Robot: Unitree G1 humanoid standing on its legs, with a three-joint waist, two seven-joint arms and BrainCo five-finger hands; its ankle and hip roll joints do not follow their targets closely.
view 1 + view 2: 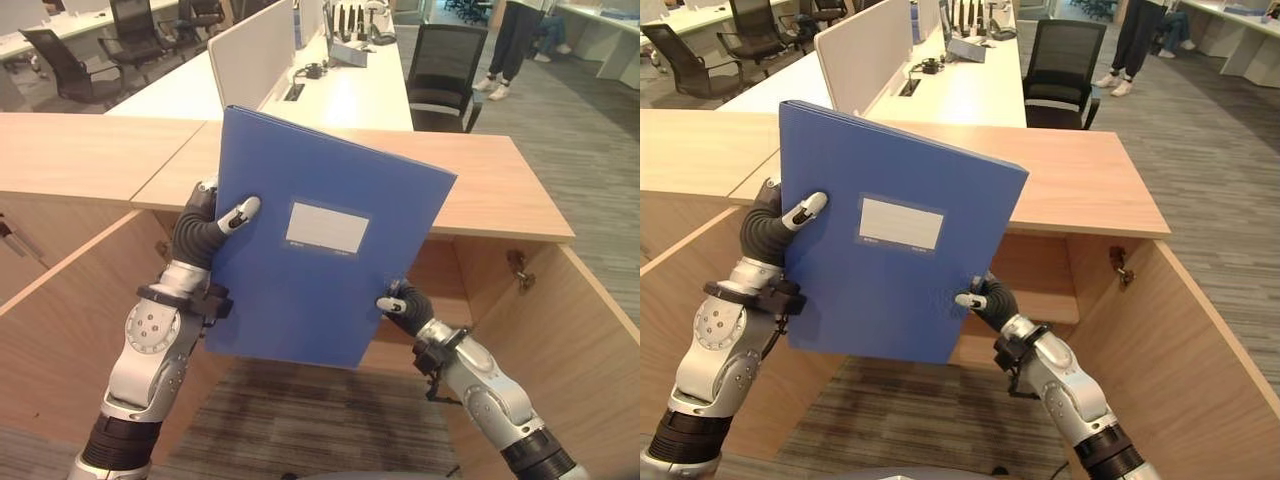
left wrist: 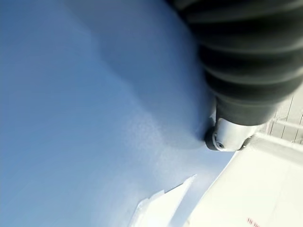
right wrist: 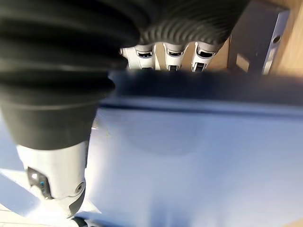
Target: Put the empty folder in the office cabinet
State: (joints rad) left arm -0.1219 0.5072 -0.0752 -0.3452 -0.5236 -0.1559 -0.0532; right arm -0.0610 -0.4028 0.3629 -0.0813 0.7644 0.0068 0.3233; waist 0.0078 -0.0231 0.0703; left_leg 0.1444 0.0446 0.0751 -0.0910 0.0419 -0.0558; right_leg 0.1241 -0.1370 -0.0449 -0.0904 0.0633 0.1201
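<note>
the blue folder (image 1: 320,250) is held upright above the open cabinet (image 1: 520,300), the left hand (image 1: 205,230) pinching one side edge and the right hand (image 1: 405,305) still open around the other. it looks light, stiff and smooth, so edge grips suit it.

The flat blue plastic folder (image 1: 320,250) has a pale grey rectangle label (image 1: 327,227) stuck on its front. The label looks blank. Along its bottom edge there may be a thin line of tiny print, but it is too small to read. In the left wrist view, a few small red marks (image 2: 254,221) sit on a white surface, also too small to read.
</note>
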